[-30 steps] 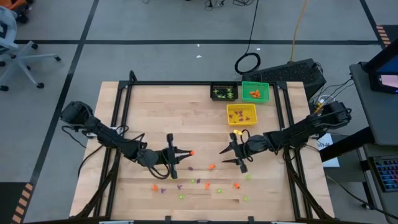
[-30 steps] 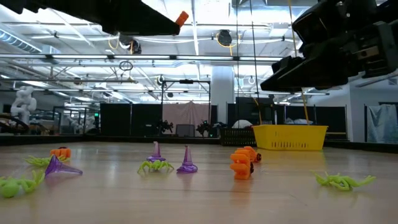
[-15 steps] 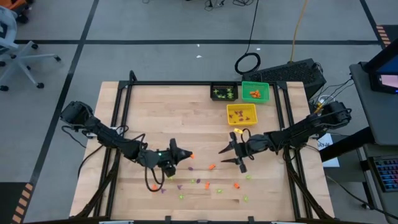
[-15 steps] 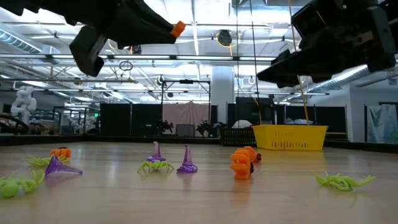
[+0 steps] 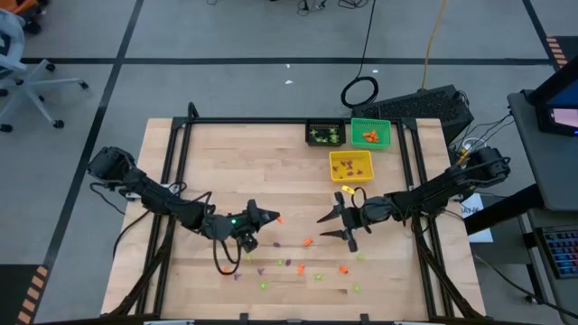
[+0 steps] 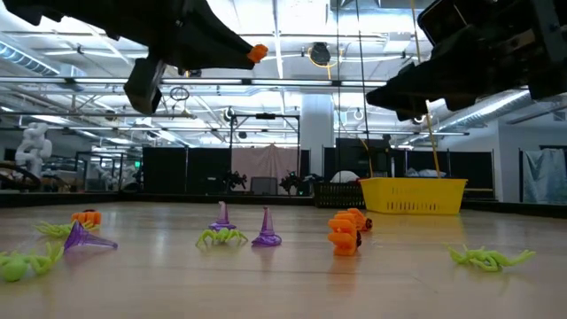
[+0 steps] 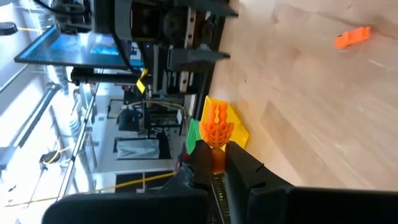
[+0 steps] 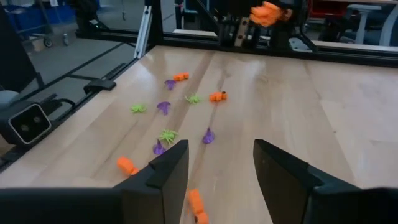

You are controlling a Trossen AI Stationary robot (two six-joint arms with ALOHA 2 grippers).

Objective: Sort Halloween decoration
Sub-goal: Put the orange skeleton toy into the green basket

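Above the worktop (image 5: pixel 226 153) centre, left gripper (image 5: pixel 275 218) is raised w/ fingers pinching an orange trinket (image 7: pixel 216 127). Right gripper (image 5: pixel 330 226) hangs near it, fingers spread, nothing between. Other orange, purple & green trinkets (image 5: pixel 298 266) lie scattered on wood below, near front edge.

This is a robotics lab or workshop in a large industrial hall. The low view shows a high ceiling (image 6: pixel 292 84) of exposed steel trusses, pipes and hanging lights, with dark curtained partitions along the far wall. From above, the wooden table (image 5: pixel 226 162) sits in a black metal frame on a grey floor (image 5: pixel 226 36) marked with dark tape lines. A wheeled office chair (image 5: pixel 23 68) stands at one corner, a cable loop (image 5: pixel 359 91) lies behind the table, and a lit monitor (image 5: pixel 560 104) sits on a side bench.
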